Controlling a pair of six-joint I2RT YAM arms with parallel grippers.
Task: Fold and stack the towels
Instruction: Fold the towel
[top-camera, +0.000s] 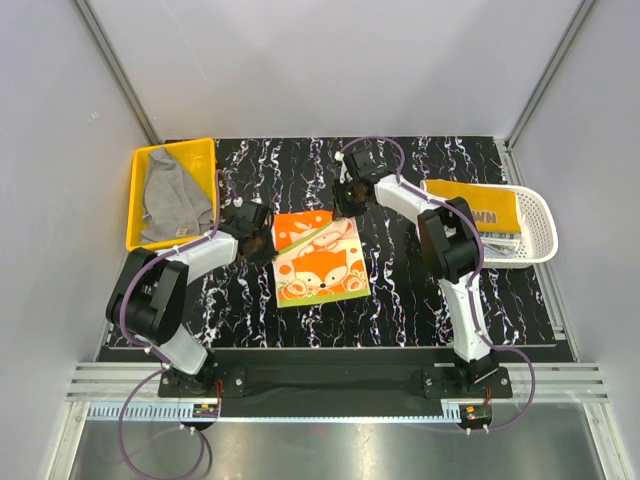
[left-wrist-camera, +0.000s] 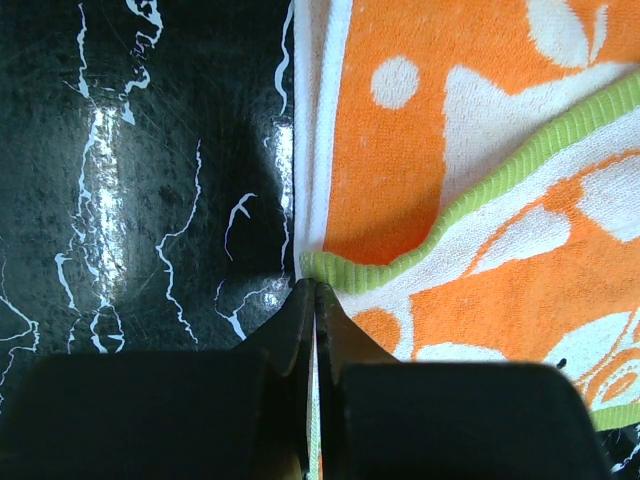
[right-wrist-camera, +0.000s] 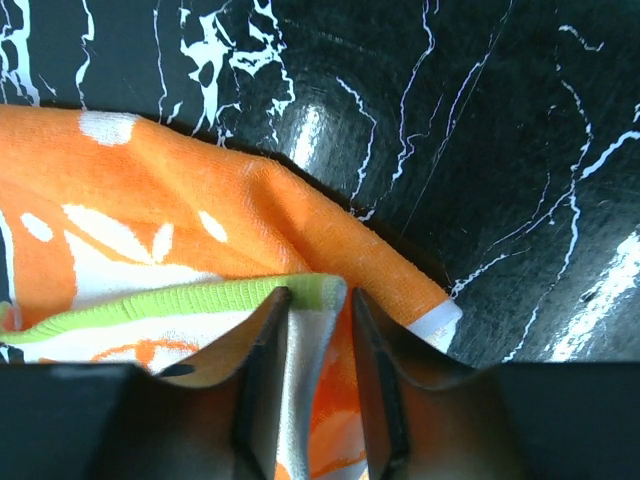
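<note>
Mid-frame, the left gripper pinches the left edge of the orange towel and the right gripper is closing on its green-hemmed top corner, likely taking both ends to square the fold.

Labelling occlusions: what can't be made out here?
Top view: lettering on the yellow towel, start hidden by the right arm.
Top view: what lies under it in the white basket, covered, too small.
Top view: grey cloth in the yellow bin, crumpled; one towel or several unclear.
Wrist views: orange towel cut off by frame edges.
</note>
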